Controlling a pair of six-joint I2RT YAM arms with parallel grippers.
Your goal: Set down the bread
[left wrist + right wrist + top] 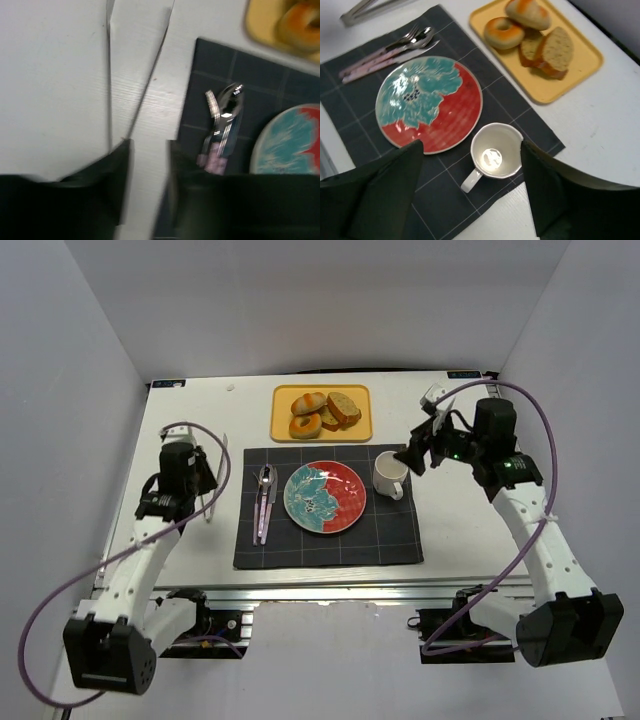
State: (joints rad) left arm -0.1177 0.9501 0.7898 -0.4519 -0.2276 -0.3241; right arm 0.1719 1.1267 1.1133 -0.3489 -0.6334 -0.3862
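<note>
The bread, a small golden-orange ring bagel (304, 425), lies at the front left of a yellow tray (355, 430) at the back of the table. It also shows in the right wrist view (504, 32) and blurred in the left wrist view (300, 20). A red and teal plate (340, 505) sits on a dark placemat (330, 545). My right gripper (408, 458) is open and empty above a white mug (495, 150). My left gripper (205, 490) is open and empty over bare table left of the placemat.
A striped bun (527, 12) and brown-crusted bread slices (555, 50) share the tray. Cutlery (265, 500) lies on the placemat left of the plate. Thin metal tongs (109, 75) lie on the table ahead of the left gripper.
</note>
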